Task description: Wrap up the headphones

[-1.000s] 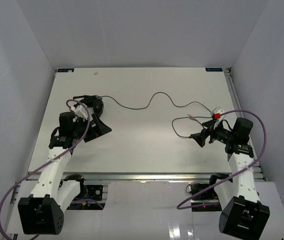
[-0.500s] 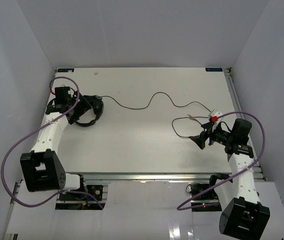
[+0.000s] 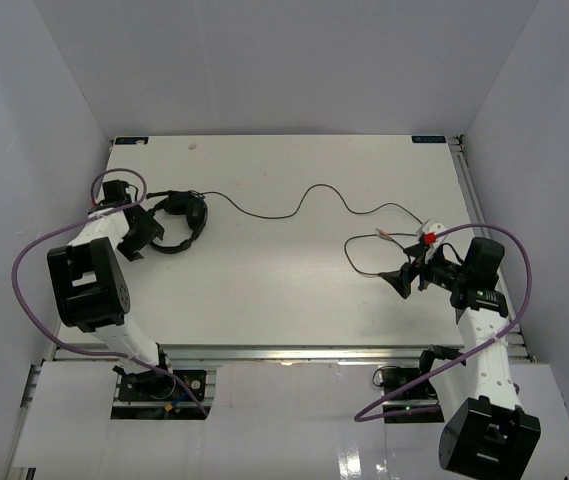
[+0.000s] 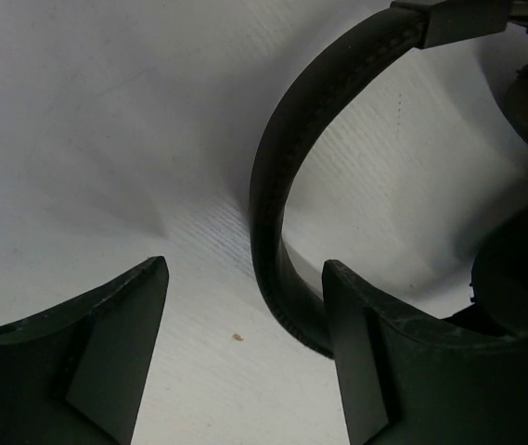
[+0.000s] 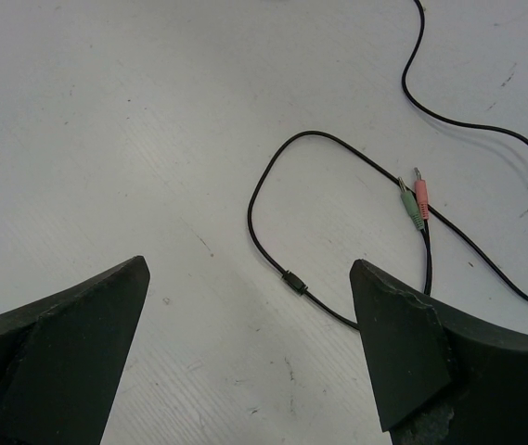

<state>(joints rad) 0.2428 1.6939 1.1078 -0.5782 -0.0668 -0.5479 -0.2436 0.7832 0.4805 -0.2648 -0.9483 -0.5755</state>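
A: Where are the headphones [image 3: 179, 222] lying?
B: At the table's [image 3: 284, 300] left rear, with the cord [image 3: 294, 205] trailing right to the plugs [image 5: 415, 202].
A: And the grippers?
B: The left gripper [image 4: 245, 278] is gaping wide at the headband [image 4: 277, 176]; the right gripper [image 5: 250, 269] is hovering spread above the cord's loop. Both are holding nothing.

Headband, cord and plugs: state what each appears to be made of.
Headband: likely faux leather or rubber over a stiff band; matte black, with a raised seam along its edge. Cord: thin black rubbery or plastic jacket, lying in soft loops. Plugs: metal tips, with one green and one pink plastic sleeve.
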